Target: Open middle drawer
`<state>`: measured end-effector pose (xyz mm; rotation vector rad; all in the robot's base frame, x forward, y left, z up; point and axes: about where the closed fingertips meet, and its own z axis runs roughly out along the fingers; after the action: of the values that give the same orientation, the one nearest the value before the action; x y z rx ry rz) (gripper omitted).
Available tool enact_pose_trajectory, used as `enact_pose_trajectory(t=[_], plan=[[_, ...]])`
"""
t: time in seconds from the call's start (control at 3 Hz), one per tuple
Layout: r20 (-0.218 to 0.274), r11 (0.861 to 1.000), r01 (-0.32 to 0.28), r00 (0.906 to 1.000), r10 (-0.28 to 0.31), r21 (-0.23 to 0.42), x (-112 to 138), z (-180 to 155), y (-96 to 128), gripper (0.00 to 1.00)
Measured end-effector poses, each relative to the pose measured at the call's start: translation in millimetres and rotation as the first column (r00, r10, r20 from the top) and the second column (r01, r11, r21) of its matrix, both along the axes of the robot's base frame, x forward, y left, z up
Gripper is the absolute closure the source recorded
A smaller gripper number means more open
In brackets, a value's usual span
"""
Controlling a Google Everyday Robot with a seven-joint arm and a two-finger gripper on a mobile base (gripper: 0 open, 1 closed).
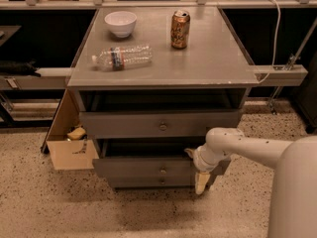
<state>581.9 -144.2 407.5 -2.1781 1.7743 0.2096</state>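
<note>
Item: middle drawer (138, 166), grey, flat front, small round knob (162, 170) at centre. It is the second of three fronts in the cabinet (213, 58) and stands out a little from the cabinet body, with a dark gap above it.

Gripper (195, 167): at the right part of that front, right of the knob. Fingers apart, one at the front's upper edge and one hanging below it. Whether they press on the wood cannot be told.

Handling note: likely between pulls. Draw straight out from the cabinet, level and slowly, as an off-centre hold may skew the drawer.

Also in the cabinet: top drawer (124, 124), bottom drawer (143, 182).
On the cabinet: bowl (121, 23), can (180, 29), bottle (124, 57) lying flat.
Left of the cabinet: cardboard box (67, 150).
</note>
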Motion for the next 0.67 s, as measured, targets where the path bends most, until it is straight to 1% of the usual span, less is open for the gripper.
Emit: enact_pose_trajectory(t=[0.33,0.67], plan=[[-0.056,1.0,-0.023,0.9982,0.023,0.01,-26,1,1,0.26],[-0.081,1.0,-0.025,0.9963,0.026,0.01,-47,6,-2,0.49]])
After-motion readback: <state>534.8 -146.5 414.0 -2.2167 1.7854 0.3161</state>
